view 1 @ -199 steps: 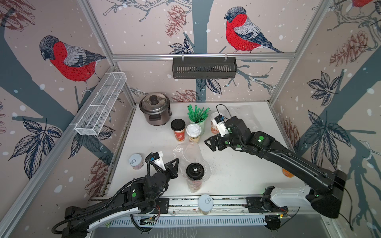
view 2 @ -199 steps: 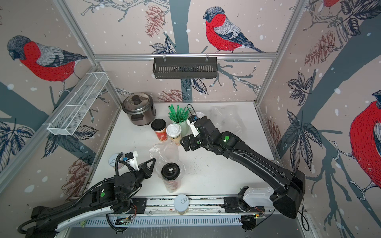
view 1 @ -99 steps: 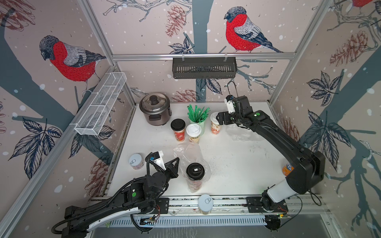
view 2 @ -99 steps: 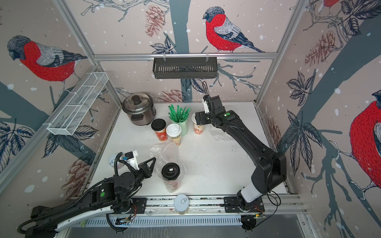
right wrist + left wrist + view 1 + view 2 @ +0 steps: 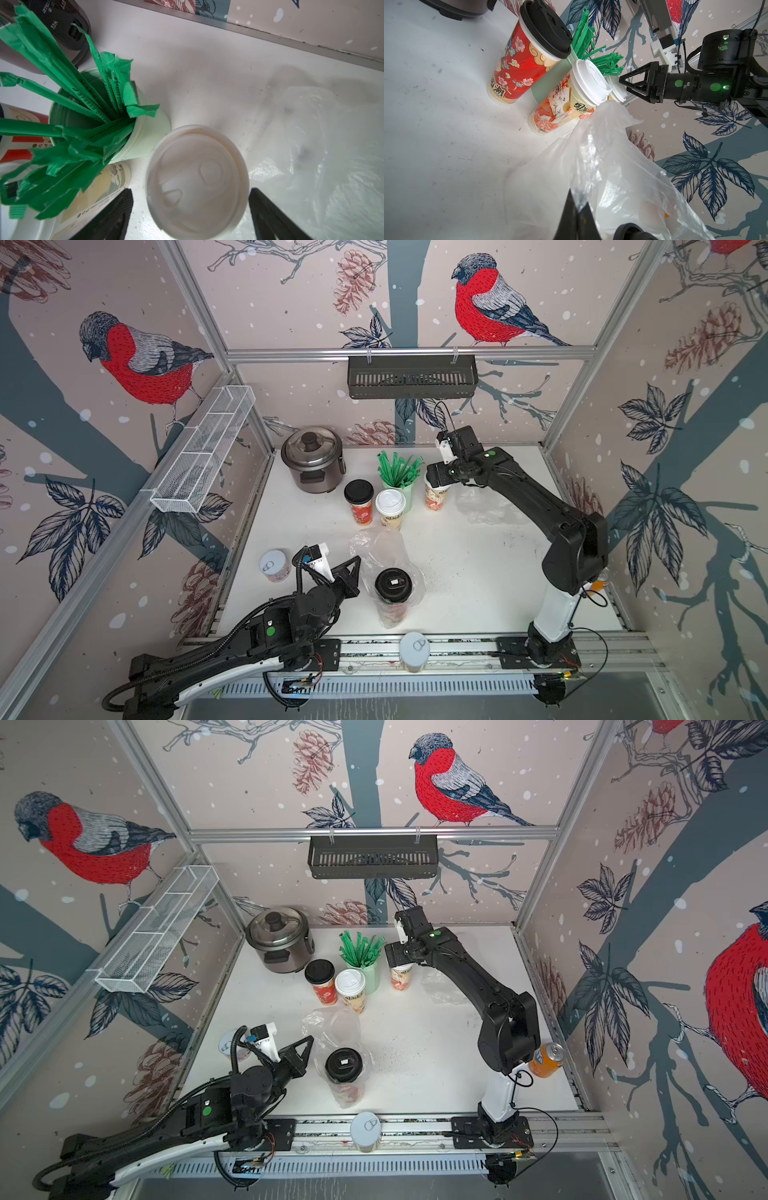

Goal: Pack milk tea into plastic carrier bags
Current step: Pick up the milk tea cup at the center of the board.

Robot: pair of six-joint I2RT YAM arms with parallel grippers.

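A clear plastic carrier bag [image 5: 376,545] stands near the table's front with a black-lidded milk tea cup [image 5: 393,584] inside it. My left gripper [image 5: 578,207] is shut on that bag's edge, and the film bunches between its tips. Further back stand a red black-lidded cup [image 5: 358,502] and a cream white-lidded cup [image 5: 390,509]. A third white-lidded cup [image 5: 197,182] sits beside the straws. My right gripper [image 5: 190,189] hovers open just over its lid, one finger on each side, not touching. A second clear bag [image 5: 484,506] lies flat to that cup's right.
A pale green cup of green straws [image 5: 400,479] crowds the right gripper's left finger. A rice cooker [image 5: 312,460] stands at the back left. Pull-tab cans sit at the left [image 5: 275,566] and on the front rail [image 5: 414,649]. An orange can [image 5: 547,1060] is behind the right arm's base.
My right arm swung from the middle of the table to the back and now sits over the white-lidded cup by the straws, jaws still wide. The left arm and bag have not moved.
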